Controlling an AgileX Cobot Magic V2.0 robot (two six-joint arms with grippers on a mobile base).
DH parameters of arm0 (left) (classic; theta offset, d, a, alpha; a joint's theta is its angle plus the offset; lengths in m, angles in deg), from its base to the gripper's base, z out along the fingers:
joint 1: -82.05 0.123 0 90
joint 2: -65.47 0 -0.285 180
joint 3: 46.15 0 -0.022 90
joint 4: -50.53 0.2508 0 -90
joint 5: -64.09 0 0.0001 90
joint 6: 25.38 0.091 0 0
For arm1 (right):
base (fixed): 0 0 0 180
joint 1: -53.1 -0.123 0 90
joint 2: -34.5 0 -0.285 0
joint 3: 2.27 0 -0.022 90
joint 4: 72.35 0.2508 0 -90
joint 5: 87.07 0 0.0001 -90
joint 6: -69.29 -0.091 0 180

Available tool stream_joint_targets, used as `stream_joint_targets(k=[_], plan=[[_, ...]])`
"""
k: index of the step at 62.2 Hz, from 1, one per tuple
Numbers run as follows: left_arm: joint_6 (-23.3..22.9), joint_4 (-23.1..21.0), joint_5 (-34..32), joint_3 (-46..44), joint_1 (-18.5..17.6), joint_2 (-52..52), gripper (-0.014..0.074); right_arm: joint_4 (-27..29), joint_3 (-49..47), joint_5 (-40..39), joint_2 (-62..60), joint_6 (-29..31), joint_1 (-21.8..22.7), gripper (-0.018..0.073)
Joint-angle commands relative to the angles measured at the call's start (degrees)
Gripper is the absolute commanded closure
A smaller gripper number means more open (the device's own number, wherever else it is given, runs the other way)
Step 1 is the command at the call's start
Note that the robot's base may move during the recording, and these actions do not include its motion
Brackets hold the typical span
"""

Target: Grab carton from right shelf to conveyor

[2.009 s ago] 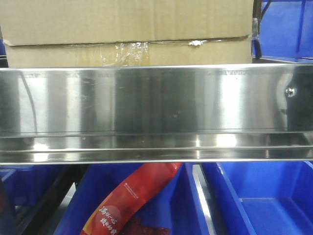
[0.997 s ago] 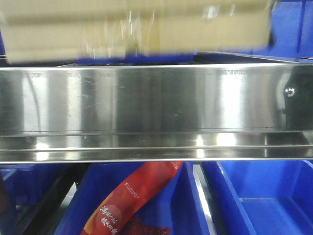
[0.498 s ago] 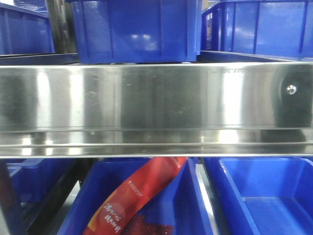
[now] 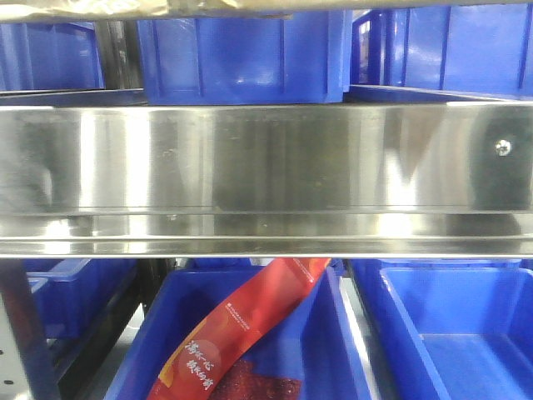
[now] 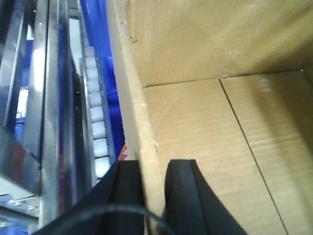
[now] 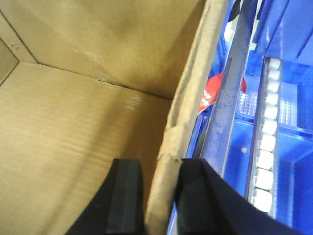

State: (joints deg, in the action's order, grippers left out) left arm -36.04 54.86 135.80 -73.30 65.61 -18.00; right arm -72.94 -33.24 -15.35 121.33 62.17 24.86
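Only a thin brown strip of the carton (image 4: pixel 208 8) shows along the top edge of the front view, above the right shelf's shiny steel rail (image 4: pixel 266 158) with its small screw (image 4: pixel 501 147). In the left wrist view I look down into the open carton (image 5: pixel 210 127); my left gripper (image 5: pixel 152 166) is shut on its left wall, one black finger on each side. In the right wrist view my right gripper (image 6: pixel 159 169) is shut on the right wall of the carton (image 6: pixel 73 122) in the same way. The conveyor is out of view.
Blue plastic bins (image 4: pixel 241 58) stand on the shelf behind the rail and more bins (image 4: pixel 450 333) sit below it, one holding a red packet (image 4: pixel 241 329). White roller tracks (image 5: pixel 95 122) (image 6: pixel 266 147) and steel rails run close beside the carton's walls.
The carton, which stood behind the rail, has risen almost out of the front view, uncovering the blue bins behind it. The front view has shifted slightly.
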Motion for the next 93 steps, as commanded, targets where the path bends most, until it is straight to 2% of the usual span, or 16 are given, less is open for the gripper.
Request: stream_joint_targets(k=[1,93], plan=[[0.0,0.8,-1.7,-0.3,-0.4,1.0,0.0605,-1.1,-0.1,-1.8,-0.2,1.6,0.1,0.0629],[0.0,0.9,-2.7,-0.3,-0.4,1.0,0.0605,-1.1,-0.1,-1.8,-0.2,1.6,0.1,0.0629]])
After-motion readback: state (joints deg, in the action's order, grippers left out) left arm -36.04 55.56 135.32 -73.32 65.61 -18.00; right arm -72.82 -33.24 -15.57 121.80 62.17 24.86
